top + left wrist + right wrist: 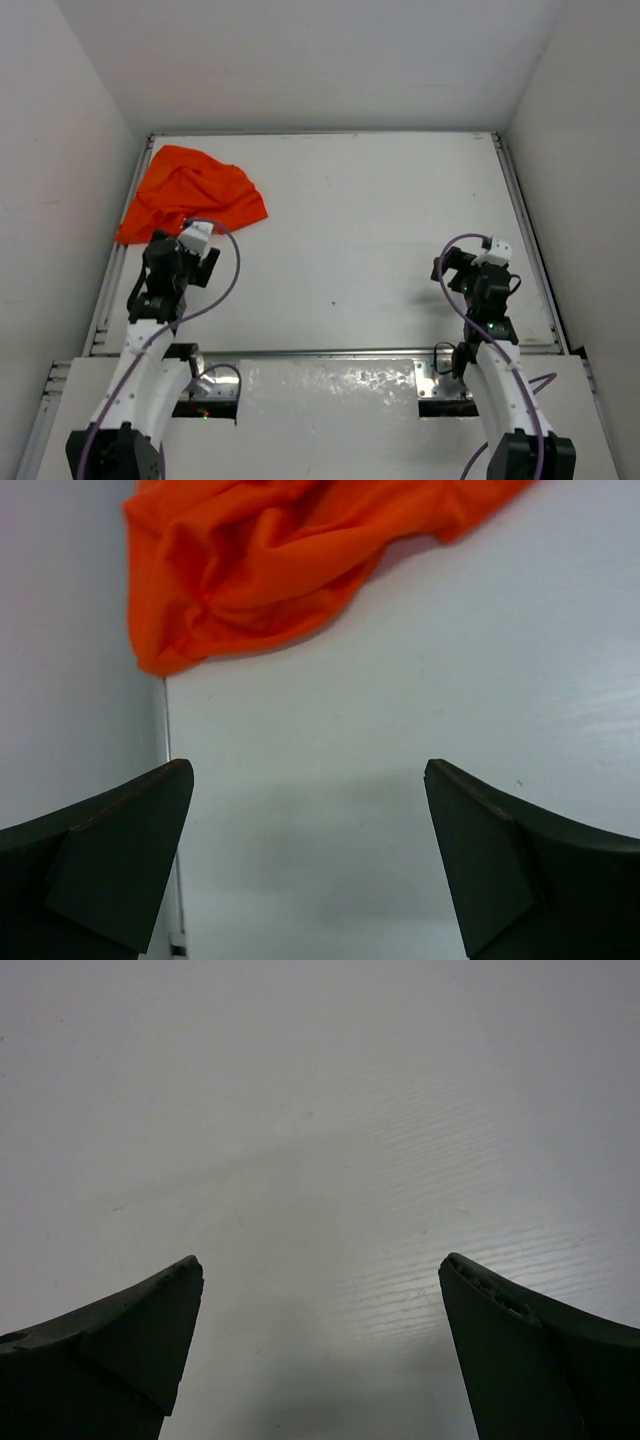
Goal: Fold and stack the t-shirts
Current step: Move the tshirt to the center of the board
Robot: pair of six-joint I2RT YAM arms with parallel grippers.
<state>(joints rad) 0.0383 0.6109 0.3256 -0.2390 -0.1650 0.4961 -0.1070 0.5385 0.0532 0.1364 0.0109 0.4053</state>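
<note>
The orange-red t-shirt [190, 194] lies crumpled in a heap at the table's far left corner, against the left wall. It also shows at the top of the left wrist view [270, 560]. My left gripper [182, 246] is open and empty, just in front of the shirt's near edge and apart from it; in its own view [308, 780] the jaws stand wide over bare table. My right gripper [470, 262] is open and empty over the right part of the table, far from the shirt; its own view [320, 1275] shows only table.
The white table [360, 230] is walled on the left, back and right. A metal rail [330, 352] runs along its near edge in front of the arm bases. The left wall [60, 700] stands close beside my left gripper.
</note>
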